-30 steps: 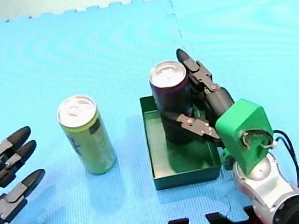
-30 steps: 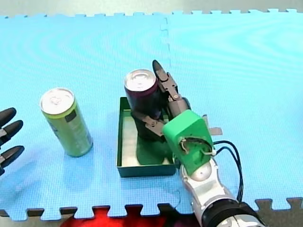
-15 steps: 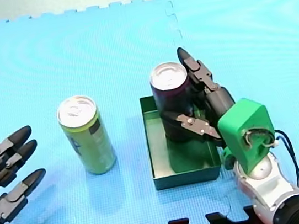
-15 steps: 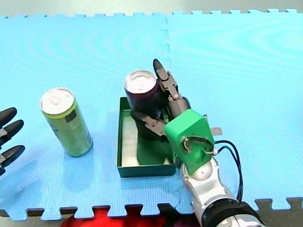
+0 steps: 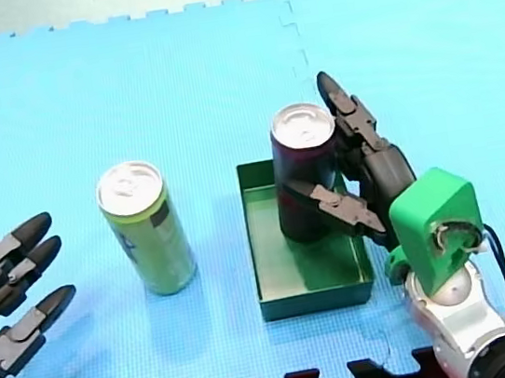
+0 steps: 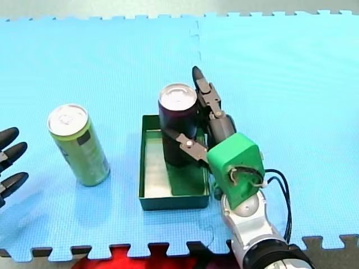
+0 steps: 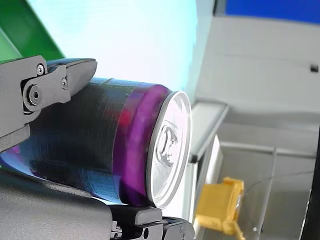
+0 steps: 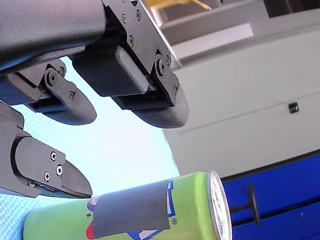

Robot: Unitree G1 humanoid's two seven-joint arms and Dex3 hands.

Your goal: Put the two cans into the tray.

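Bright, even light, seemingly from overhead. The green can (image 5: pixel 145 227) and tray (image 5: pixel 315 300) cast soft shadows on the foam mat (image 5: pixel 124 75); in the first wrist view the mat glares almost white.

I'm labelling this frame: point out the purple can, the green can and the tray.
purple can (image 5: pixel 300 178), first head view, middle of its side wall.
green can (image 5: pixel 157 245), first head view, middle of its side wall.
tray (image 5: pixel 315 300), first head view, its near wall.
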